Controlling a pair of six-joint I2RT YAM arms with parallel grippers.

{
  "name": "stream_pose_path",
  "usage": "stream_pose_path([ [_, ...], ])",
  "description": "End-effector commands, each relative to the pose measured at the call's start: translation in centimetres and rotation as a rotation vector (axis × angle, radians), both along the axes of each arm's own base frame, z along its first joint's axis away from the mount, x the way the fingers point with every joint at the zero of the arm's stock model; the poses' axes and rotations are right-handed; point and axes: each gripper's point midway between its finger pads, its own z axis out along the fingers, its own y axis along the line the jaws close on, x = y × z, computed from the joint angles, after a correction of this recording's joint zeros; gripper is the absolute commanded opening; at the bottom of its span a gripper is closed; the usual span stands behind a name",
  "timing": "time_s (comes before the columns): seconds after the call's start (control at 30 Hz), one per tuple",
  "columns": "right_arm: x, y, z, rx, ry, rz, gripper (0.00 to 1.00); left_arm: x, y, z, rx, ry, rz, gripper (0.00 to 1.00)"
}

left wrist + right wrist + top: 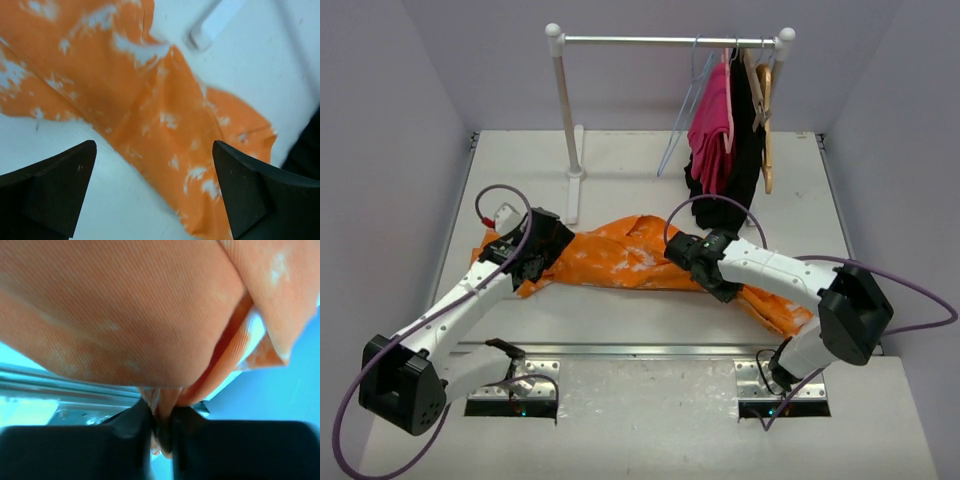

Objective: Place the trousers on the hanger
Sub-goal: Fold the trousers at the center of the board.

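While the right gripper (162,426) has its two fingers pressed together on a fold of the trousers (620,255), the left gripper (154,147) hangs over the cloth with its fingers spread wide and nothing between them. The trousers lie in a long crumpled band across the middle of the table (620,160). One end sits under the left gripper, and the other trails out beneath the right arm toward the near right side. From the right wrist the orange cloth bulges up out of the pinch and fills about the upper half of the view. From the left wrist the blotched cloth runs slantwise below the open fingers, with the rack's white foot (215,22) just beyond it.

At the back stands the clothes rack (670,41), which holds everything else. The hanger (673,140), thin pale wire, hangs bare from the rail and well apart from the trousers. Just to its right a pink garment (713,125) hangs against a black garment (745,170), whose hem reaches down close to the right gripper. A wooden hanger (765,110) is the last thing on the rail, nearest the right post.
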Motion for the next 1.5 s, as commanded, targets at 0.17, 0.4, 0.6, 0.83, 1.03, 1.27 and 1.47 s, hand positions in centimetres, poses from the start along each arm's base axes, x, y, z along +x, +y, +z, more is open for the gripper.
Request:
stream_pose_path([
  [0.17,2.9,-5.7,2.7,-0.014,-0.184,-0.262,0.99,-2.2,-0.4,-6.1,0.040,0.272,0.093,1.00],
  [0.4,5.5,1.1,4.2,0.501,-0.301,-0.299,0.99,-0.8,1.5,-7.8,0.040,0.218,0.211,1.00],
  [0.6,6.6,2.5,0.9,0.599,-0.303,-0.363,0.99,-0.7,4.2,-12.1,0.121,0.345,0.304,0.99],
  [0.83,6.3,3.0,-0.8,0.615,-0.267,-0.341,0.99,-1.0,5.1,-13.6,0.144,0.376,0.324,0.20],
  [1.03,4.9,2.8,-4.5,0.543,-0.139,-0.350,0.99,0.2,6.9,-6.8,0.235,0.231,0.335,0.00],
  [1.27,2.3,-1.2,-10.2,0.196,0.061,-0.403,0.97,-0.2,10.2,7.5,0.340,-0.006,0.432,0.00],
  [1.47,2.6,-1.3,-9.0,0.200,0.044,-0.377,0.99,-0.3,11.5,15.4,0.376,-0.187,0.429,0.00],
])
